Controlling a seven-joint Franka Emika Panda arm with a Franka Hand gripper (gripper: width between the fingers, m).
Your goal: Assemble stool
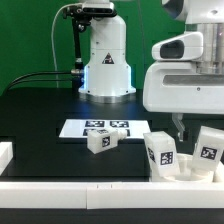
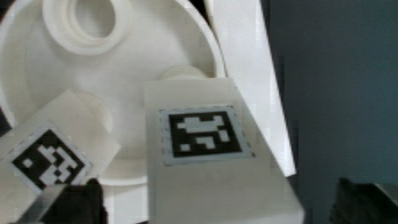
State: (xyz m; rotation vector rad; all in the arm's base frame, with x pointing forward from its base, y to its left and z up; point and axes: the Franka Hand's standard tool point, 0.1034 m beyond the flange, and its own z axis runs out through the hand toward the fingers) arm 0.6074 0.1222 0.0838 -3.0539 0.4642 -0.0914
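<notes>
3 legs in ext view. Loose leg (image 1: 100, 141) lies on its side on the black worktop (image 1: 40, 115), just in front of the marker board (image 1: 82, 128). Other two, pair-left leg (image 1: 160, 152) and pair-right leg (image 1: 207, 150), stand roughly upright at the exterior view's right, close behind the front rail (image 1: 90, 187). Arm (image 1: 185, 70) hangs over that pair and the end effector (image 1: 180, 128) drops btwn them. Only one tip shows, in the gap btwn the legs, so can't read its state from here. What the pair stands on is lost against the white rail.

Wrist view: round seat (image 2: 107, 75) w/ a socket hole (image 2: 89, 20) behind the legs. Centre leg (image 2: 210, 140) shows its tag face-on, neighbour leg (image 2: 54, 155) just beside it. Dark fingertips (image 2: 71, 205) sit one each side of the centre leg. They're spread apart w/ a visible gap to the leg, so nothing clamped.

Step, imo: pre-grasp on the centre leg, on the way to fitting legs to the seat. Next move needs the leg centred btwn the fingers, a close on its flat sides w/o nudging the neighbour leg, then alignment to a socket.

Unclear:
- Leg bases are cut off, so can't tell if either leg is already seated in the seat or just resting on it.
- Fingertips are cropped at frame edge.
- Can't map wrist-view legs to the ext pair for sure.
- Seat rim is only partly in frame.
</notes>
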